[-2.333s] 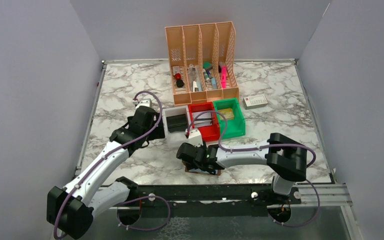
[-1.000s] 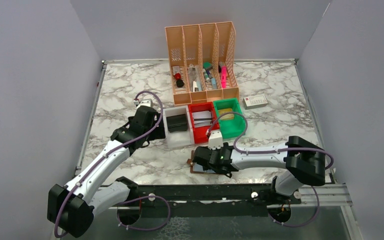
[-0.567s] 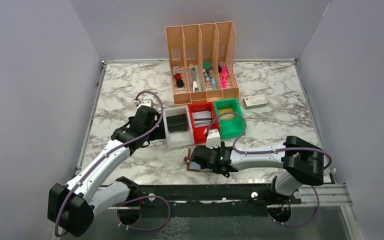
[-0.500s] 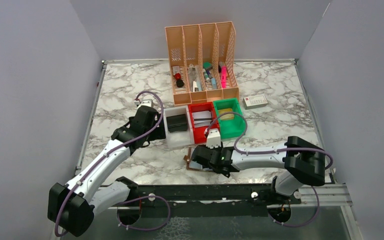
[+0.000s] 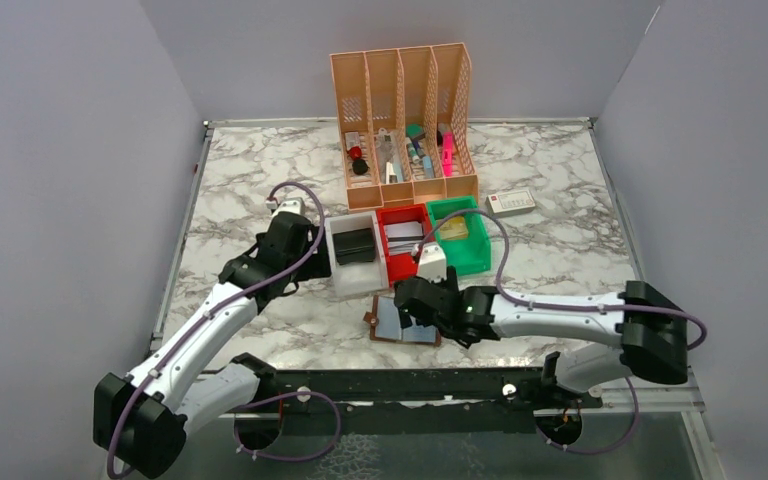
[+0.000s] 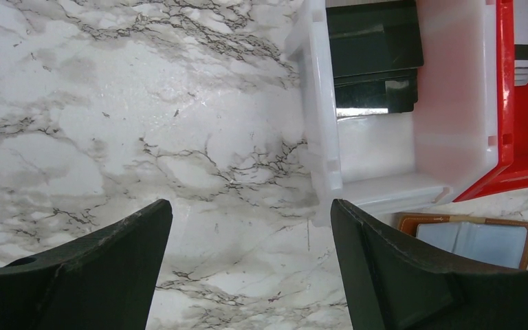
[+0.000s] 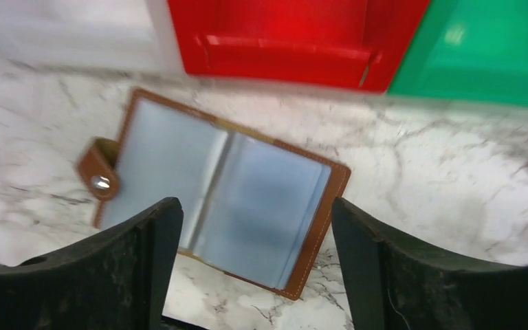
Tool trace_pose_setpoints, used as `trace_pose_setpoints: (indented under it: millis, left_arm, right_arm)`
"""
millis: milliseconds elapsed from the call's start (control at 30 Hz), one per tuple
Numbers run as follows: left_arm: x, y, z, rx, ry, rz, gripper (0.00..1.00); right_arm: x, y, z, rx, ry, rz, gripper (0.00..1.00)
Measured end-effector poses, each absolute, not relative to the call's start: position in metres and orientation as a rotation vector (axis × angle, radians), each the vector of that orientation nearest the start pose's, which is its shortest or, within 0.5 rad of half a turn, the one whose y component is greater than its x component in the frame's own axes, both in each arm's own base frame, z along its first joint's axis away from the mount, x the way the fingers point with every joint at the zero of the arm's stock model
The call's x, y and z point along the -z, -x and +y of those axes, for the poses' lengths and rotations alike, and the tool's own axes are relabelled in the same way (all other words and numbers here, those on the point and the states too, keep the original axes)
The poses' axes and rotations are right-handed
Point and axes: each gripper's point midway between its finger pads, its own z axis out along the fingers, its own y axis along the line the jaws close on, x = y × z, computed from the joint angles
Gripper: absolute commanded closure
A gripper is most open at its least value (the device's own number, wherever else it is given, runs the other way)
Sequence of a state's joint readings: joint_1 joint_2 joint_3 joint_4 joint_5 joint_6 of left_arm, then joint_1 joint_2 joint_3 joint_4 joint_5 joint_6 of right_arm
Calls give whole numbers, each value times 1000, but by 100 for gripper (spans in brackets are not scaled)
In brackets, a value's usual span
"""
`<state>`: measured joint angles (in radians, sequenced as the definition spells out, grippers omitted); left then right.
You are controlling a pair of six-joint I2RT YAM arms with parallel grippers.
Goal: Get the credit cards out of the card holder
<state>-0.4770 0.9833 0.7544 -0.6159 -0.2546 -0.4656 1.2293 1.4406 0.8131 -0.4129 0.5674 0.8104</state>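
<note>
Left of frame: bare marble table (image 5: 250, 170), open room left of white bin (image 5: 352, 275). Left arm extended toward bin; left gripper (image 6: 249, 227) jaws spread wide, empty, over marble beside bin wall. Centre: card holder (image 5: 405, 325) open flat, grey inside up, just below red bin (image 5: 410, 268), not touching. Pale credit cards (image 5: 404, 234) in red bin. Right arm reaches leftward; right gripper (image 7: 253, 220) jaws released, holder under gap.
</note>
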Motion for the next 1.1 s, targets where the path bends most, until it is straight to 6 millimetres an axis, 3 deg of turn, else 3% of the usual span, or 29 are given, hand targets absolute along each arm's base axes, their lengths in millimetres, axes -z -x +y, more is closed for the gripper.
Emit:
trace_pose_setpoints:
  millis: [100, 200, 400, 533, 633, 867, 1100]
  left_arm:
    - [-131, -245, -97, 151, 106, 2362, 2]
    - [-138, -245, -96, 159, 118, 2332, 1]
    - [-149, -250, -87, 116, 162, 2281, 1]
    - [-171, -259, -80, 80, 189, 2223, 1]
    - [-202, -270, -72, 42, 217, 2137, 1]
    - [-250, -276, -50, -44, 272, 1986, 1]
    - [-269, -268, -39, -42, 305, 1914, 1]
  right_arm:
    - [-107, -186, 275, -235, 298, 2254, 10]
    - [-157, -212, 260, -263, 231, 2135, 10]
    - [-203, -286, 172, -142, -36, 2019, 7]
    - [-214, -314, 114, -98, -188, 1991, 7]
    - [-214, -321, 92, -80, -225, 1992, 7]
    - [-201, -314, 100, -129, -109, 2009, 6]
    - [-190, -308, 107, -172, -38, 2007, 6]
